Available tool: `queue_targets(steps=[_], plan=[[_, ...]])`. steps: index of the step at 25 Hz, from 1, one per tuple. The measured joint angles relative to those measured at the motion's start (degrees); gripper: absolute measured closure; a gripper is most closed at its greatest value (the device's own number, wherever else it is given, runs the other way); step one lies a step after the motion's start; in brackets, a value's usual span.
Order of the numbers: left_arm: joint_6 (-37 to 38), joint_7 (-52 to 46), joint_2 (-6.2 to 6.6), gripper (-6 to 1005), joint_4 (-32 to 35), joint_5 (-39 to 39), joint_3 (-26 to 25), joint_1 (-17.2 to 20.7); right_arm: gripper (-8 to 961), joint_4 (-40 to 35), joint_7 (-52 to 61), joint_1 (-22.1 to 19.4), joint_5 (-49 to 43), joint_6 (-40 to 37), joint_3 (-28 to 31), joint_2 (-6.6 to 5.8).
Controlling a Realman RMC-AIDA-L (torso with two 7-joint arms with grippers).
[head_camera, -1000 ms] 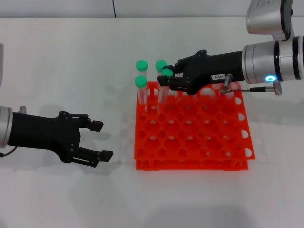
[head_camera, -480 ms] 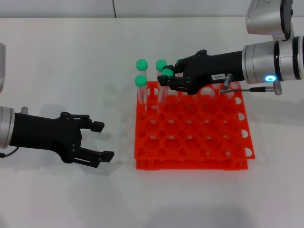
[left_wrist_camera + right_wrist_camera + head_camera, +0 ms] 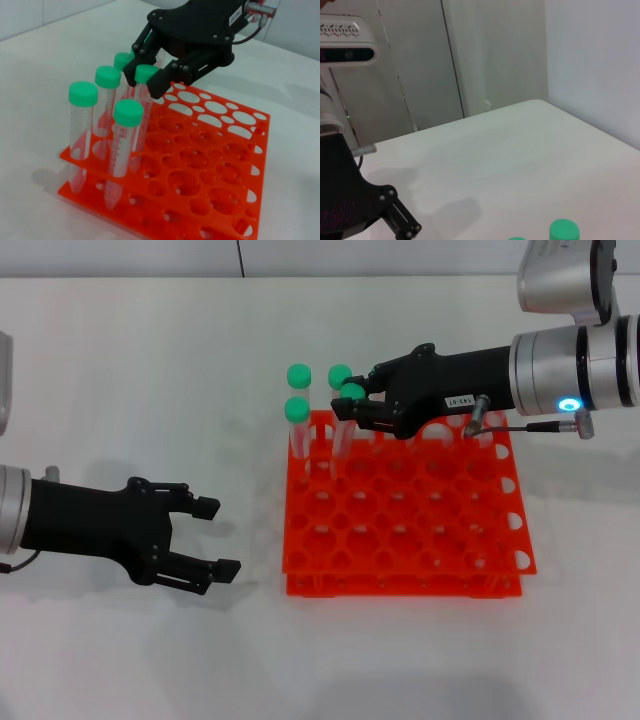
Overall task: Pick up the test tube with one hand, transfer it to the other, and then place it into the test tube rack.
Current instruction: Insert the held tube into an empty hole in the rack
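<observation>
The white worktop (image 3: 120, 370) carries the orange-red test tube rack (image 3: 420, 530), which sits where it was a second ago. The right gripper (image 3: 348, 407), the one with the white sticker, stays over the rack's far-left corner, its fingers closed about the test tube (image 3: 143, 102) just under the green cap; the tube stands nearly upright in a hole there. Several other green-capped tubes (image 3: 296, 418) stand beside it, unmoved. The left gripper (image 3: 212, 536) hovers low left of the rack, jaws spread wide and empty, shifted barely at all.
</observation>
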Motion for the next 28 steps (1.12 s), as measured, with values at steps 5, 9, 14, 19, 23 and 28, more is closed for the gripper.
queue_targets(steps=[5, 9, 14, 19, 23, 28], plan=[[0.0, 0.1, 0.07, 118, -0.4, 0.0, 0.0, 0.0, 601, 0.1, -0.4, 0.0, 0.0, 0.1, 0.0, 0.00], [0.0, 0.1, 0.07, 118, -0.4, 0.0, 0.0, 0.0, 600, 0.1, -0.5, 0.0, 0.0, 0.2, 0.0, 0.00], [-0.1, 0.1, 0.07, 118, -0.4, 0.0, 0.0, -0.1, 598, 0.1, -0.9, 0.1, 0.0, 0.5, 0.0, 0.00], [-0.2, 0.1, 0.07, 119, -0.4, 0.0, 0.0, -0.4, 597, 0.1, -0.9, 0.1, 0.0, 0.8, 0.0, 0.00], [-0.3, 0.1, 0.07, 119, -0.4, 0.0, 0.0, -0.6, 596, 0.2, -1.0, 0.1, 0.0, 0.8, 0.0, 0.00], [-0.3, 0.1, 0.07, 119, -0.4, 0.0, 0.0, -0.6, 595, 0.3, -1.0, 0.1, 0.0, 0.8, 0.0, 0.00]])
